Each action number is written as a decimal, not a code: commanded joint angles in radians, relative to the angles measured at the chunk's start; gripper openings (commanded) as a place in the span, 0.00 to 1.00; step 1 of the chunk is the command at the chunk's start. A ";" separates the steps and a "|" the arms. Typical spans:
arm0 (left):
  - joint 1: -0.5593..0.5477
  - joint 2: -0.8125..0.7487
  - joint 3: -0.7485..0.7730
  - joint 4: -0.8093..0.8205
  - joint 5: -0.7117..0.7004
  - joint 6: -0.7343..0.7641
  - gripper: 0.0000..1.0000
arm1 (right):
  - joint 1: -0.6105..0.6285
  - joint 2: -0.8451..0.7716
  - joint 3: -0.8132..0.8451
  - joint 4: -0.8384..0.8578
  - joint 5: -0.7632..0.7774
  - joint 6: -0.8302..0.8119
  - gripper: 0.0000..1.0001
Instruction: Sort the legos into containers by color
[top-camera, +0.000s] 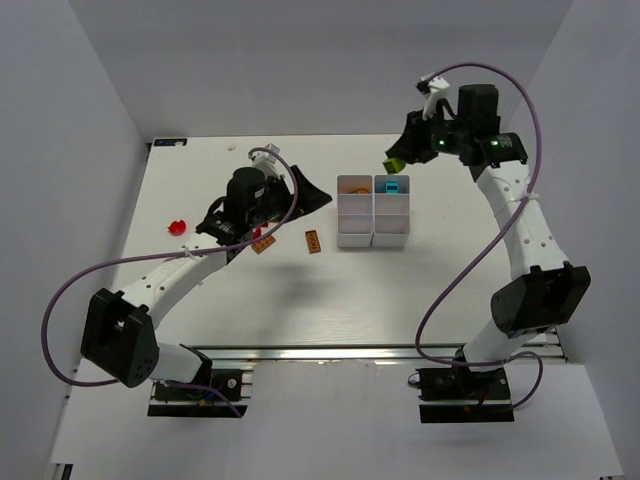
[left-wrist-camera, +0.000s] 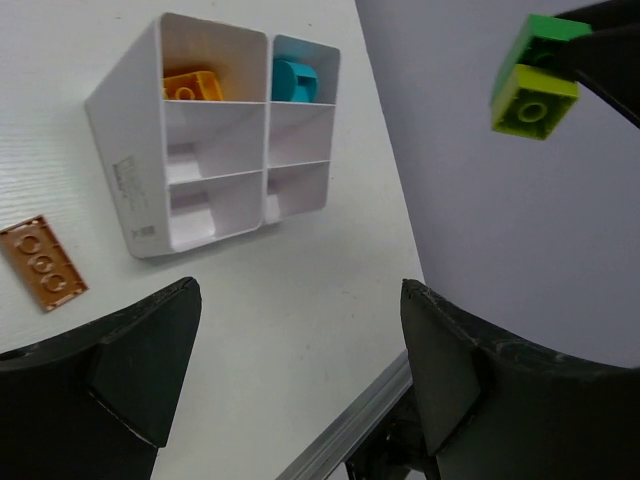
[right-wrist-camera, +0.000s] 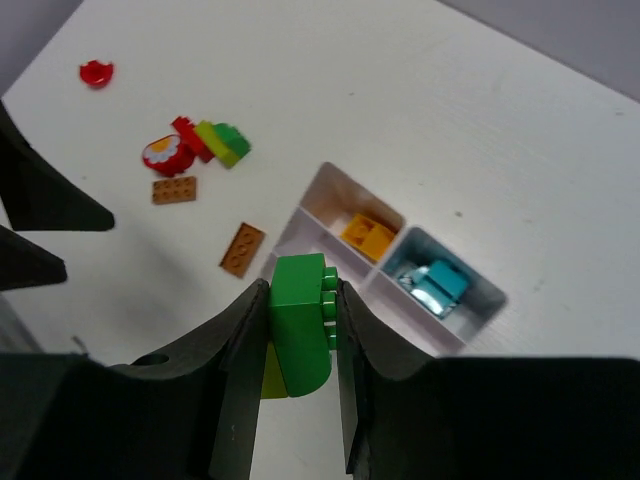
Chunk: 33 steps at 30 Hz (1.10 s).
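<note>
My right gripper (right-wrist-camera: 302, 300) is shut on a green lego (right-wrist-camera: 300, 325) with a lime brick stuck to it, held in the air above the table, just behind the white six-compartment tray (top-camera: 372, 216). The same green and lime lego (left-wrist-camera: 535, 85) shows in the left wrist view at the upper right. One back compartment holds an orange lego (right-wrist-camera: 367, 236), the other a teal lego (right-wrist-camera: 435, 285). My left gripper (left-wrist-camera: 298, 290) hangs open and empty over the table left of the tray (left-wrist-camera: 125, 170). A brown plate (left-wrist-camera: 42, 262) lies nearby.
Two brown flat plates (right-wrist-camera: 243, 248) (right-wrist-camera: 175, 189) lie left of the tray. Further left are a red, yellow and green cluster (right-wrist-camera: 195, 145) and a lone red piece (right-wrist-camera: 96, 72). White walls enclose the table on three sides.
</note>
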 joint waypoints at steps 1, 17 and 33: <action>-0.045 -0.004 0.047 0.068 -0.039 0.020 0.90 | 0.047 0.043 0.013 0.000 -0.010 0.095 0.00; -0.148 0.074 0.104 0.105 -0.288 -0.049 0.85 | 0.314 0.072 0.060 -0.058 0.236 0.265 0.00; -0.148 0.092 0.085 0.214 -0.201 -0.092 0.75 | 0.336 0.061 0.026 -0.038 0.268 0.261 0.00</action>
